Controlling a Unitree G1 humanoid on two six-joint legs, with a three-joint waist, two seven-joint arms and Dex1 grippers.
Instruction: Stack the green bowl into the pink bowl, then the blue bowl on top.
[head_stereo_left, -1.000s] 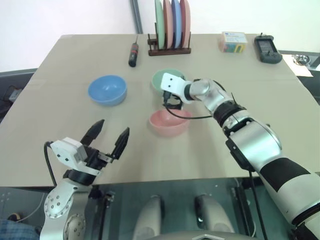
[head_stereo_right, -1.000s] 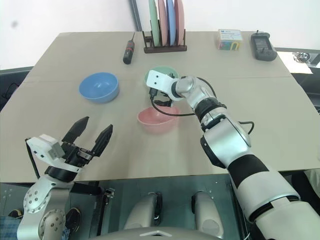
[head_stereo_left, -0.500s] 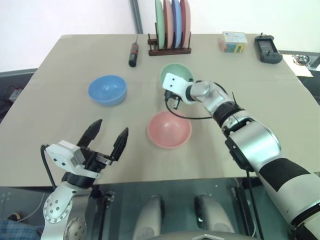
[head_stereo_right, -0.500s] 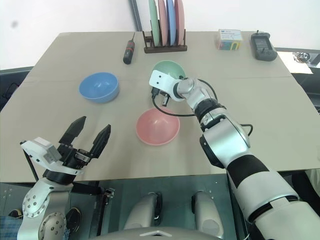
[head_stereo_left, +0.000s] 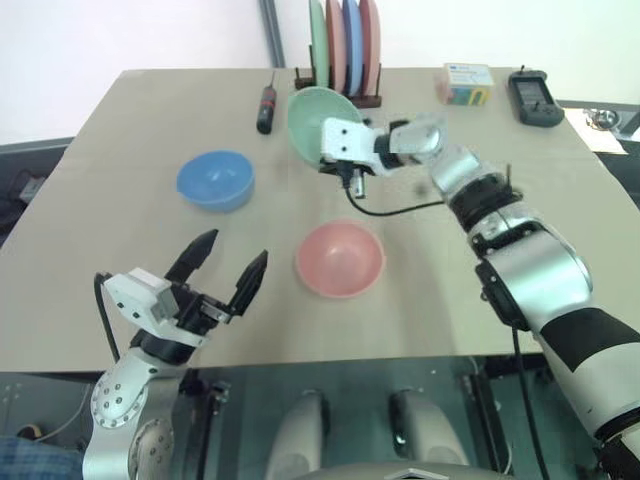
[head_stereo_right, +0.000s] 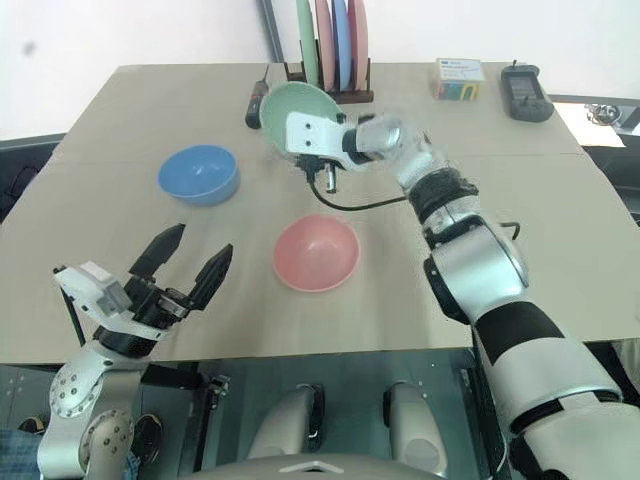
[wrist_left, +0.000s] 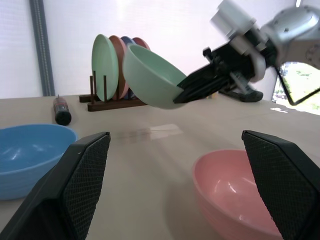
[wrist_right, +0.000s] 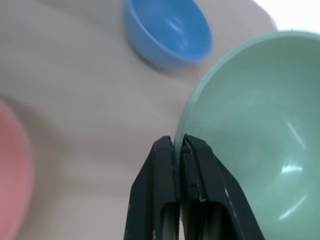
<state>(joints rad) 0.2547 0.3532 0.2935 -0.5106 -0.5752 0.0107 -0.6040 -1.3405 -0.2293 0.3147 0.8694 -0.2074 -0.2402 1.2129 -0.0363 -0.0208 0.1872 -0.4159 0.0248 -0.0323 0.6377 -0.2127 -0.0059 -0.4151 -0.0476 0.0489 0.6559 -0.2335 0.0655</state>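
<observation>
The left gripper (head_stereo_left: 228, 262) hovers nearest the table's front edge, its two black textured fingers spread wide and empty; in the left wrist view both fingers are cut off by the frame. Beyond it, the pink bowl (head_stereo_left: 340, 259) sits upright on the tan table (head_stereo_left: 120, 160), smooth and glossy. The blue bowl (head_stereo_left: 215, 180) rests to the left of the pink bowl and farther back. The right gripper (wrist_right: 178, 145) is clamped on the rim of the green bowl (head_stereo_left: 315, 122), held tilted in the air behind the pink bowl. The right wrist view shows the thin rim pinched between the fingers; the head views blur this arm. Behind the green bowl, a wooden rack (head_stereo_left: 337, 99) holds upright plates, partly hidden by the bowl.
</observation>
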